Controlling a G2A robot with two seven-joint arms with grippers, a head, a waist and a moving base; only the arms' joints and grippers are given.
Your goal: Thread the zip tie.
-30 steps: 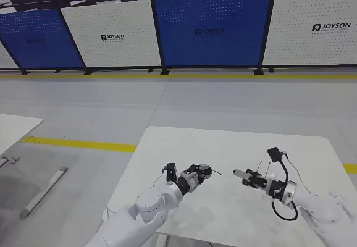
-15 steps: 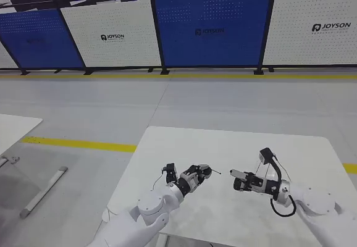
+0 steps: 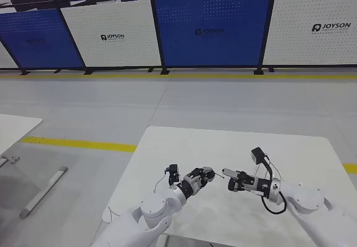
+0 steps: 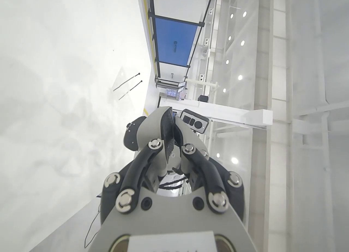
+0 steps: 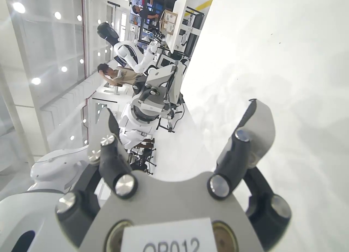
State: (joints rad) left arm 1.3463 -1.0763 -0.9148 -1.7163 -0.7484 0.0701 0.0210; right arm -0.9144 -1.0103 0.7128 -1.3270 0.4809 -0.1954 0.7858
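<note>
Left hand (image 3: 204,173): closed on a thin black plastic zip tie (image 3: 212,175), its end sticking out past the fingertips, above the white counter (image 3: 166,154).
Right hand (image 3: 228,179): fingers spread wide, just beside that end.
Two spare black zip ties (image 4: 127,85): flat on the counter.
</note>
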